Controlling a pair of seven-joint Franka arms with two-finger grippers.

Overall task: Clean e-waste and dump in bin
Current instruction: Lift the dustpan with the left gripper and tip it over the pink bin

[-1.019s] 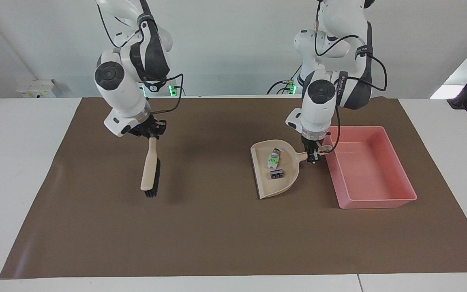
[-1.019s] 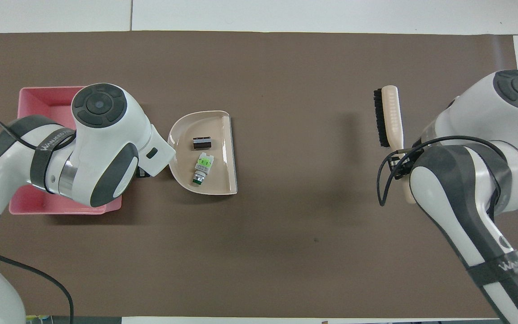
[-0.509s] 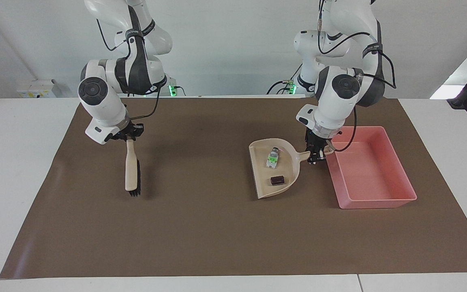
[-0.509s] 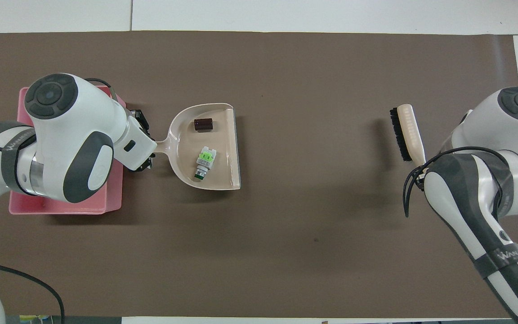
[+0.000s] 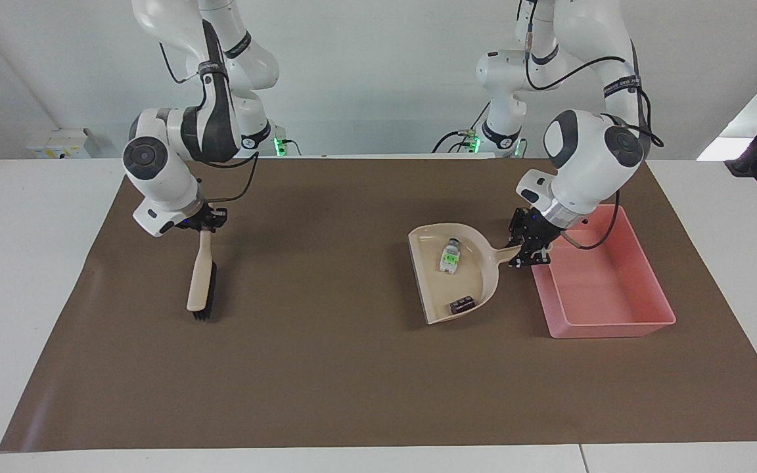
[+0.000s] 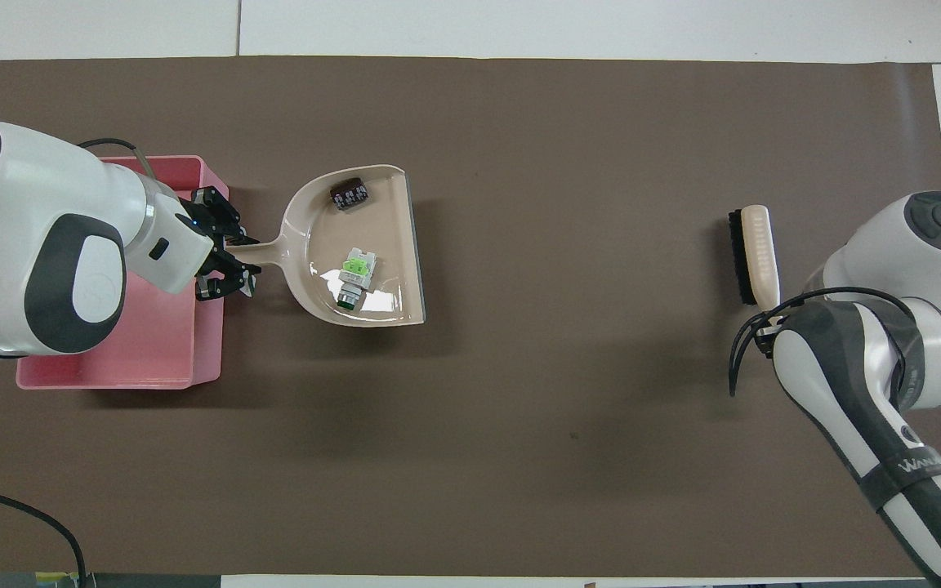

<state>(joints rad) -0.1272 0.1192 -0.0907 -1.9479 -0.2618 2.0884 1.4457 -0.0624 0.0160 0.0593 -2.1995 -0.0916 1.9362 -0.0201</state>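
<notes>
In the facing view, the left gripper (image 5: 528, 251) has its jaws closed on the handle of the beige plastic dustpan (image 5: 432, 289), beside the pink rectangular plastic bin (image 5: 615, 325). The dustpan holds the white oblong component (image 5: 449, 257) and the dark ridged block (image 5: 462, 305).

In the overhead view, the right gripper (image 6: 764, 314) jaws hold the beige brush (image 6: 756, 253) over the brown mat (image 6: 519, 425) on the tabletop.

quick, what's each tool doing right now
Left tool: shut on the beige plastic dustpan's handle.
Right tool: shut on the beige black-bristled brush's handle.
</notes>
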